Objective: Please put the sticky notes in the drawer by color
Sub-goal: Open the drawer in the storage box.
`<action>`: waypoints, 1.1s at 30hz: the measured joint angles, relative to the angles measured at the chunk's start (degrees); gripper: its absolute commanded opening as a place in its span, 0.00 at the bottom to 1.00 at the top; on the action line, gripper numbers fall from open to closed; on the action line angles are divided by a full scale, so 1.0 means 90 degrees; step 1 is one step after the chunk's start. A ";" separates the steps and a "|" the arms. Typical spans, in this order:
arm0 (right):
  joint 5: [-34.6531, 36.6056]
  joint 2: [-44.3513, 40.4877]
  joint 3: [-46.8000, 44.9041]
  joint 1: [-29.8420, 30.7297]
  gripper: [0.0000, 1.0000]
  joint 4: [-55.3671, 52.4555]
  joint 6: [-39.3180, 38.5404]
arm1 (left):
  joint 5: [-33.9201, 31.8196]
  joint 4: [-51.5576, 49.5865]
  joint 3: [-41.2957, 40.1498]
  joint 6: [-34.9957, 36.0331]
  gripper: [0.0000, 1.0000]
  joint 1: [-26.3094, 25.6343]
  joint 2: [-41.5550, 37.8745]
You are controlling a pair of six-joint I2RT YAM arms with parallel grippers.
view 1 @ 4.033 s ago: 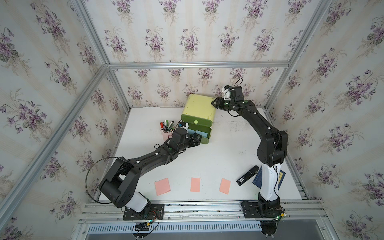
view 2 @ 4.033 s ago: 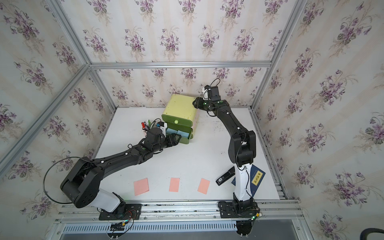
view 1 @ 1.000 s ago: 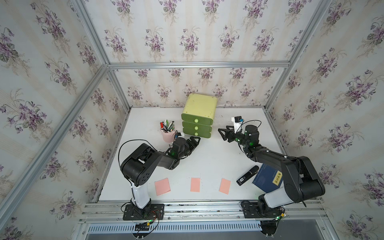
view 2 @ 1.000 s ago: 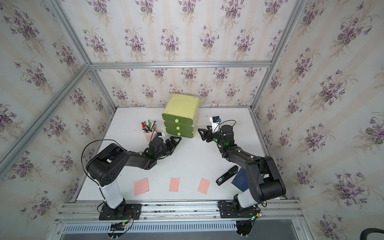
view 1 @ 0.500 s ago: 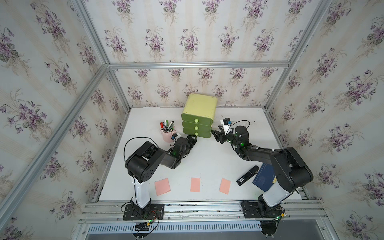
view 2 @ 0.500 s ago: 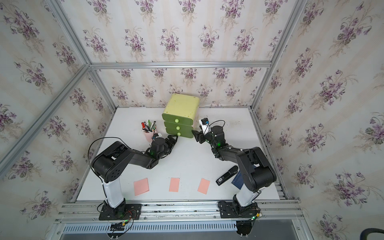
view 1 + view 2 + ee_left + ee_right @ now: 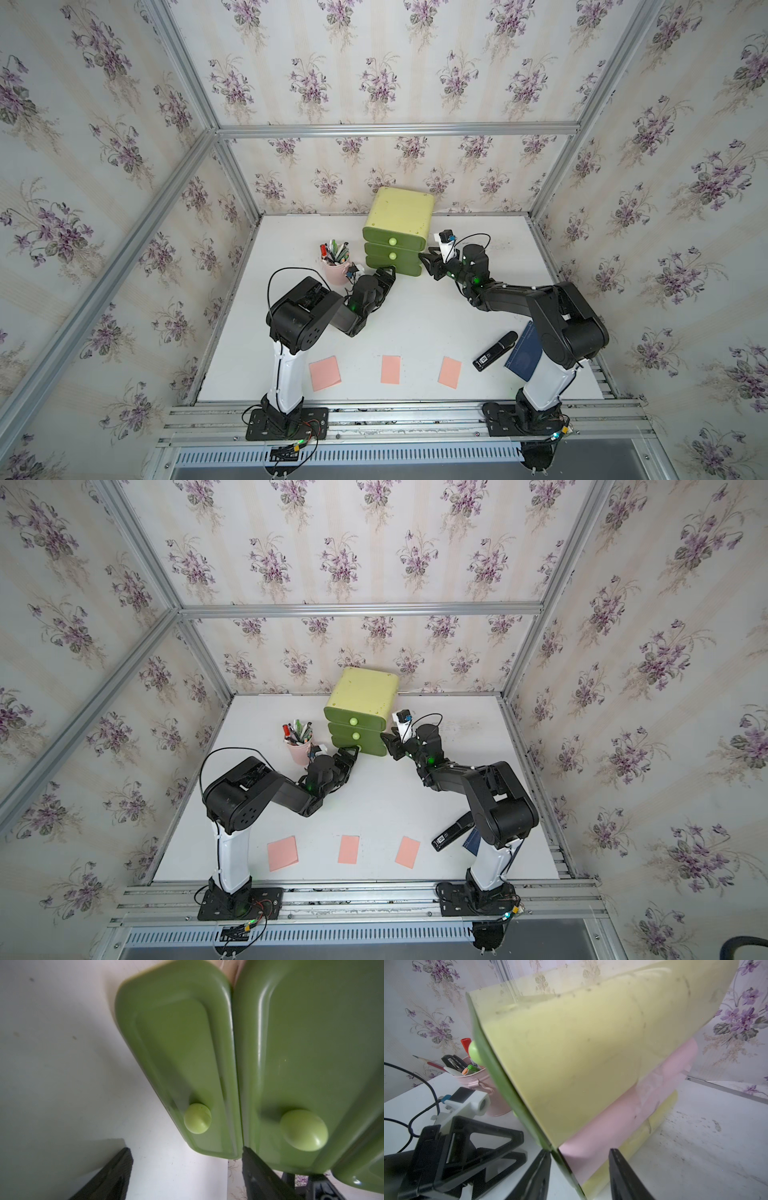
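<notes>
The right arm (image 7: 498, 808) is covering most of the book (image 7: 471, 840). In a top view the left gripper (image 7: 387, 272) is hiding the drawer's (image 7: 401, 212) lowest knob (image 7: 197, 1118). In both wrist views the drawer is blurring and running off-frame; whether the right gripper (image 7: 579, 1153) is pinching its corner is unclear.

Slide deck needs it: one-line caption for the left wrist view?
Left gripper open, short of the lowest knob of the drawer, fingers not yet around it.
</notes>
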 measured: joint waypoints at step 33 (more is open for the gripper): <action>0.0253 0.0250 0.0155 0.0070 0.47 -0.0403 -0.0238 | -0.0495 0.2249 0.0583 -0.0515 0.45 -0.0087 0.1542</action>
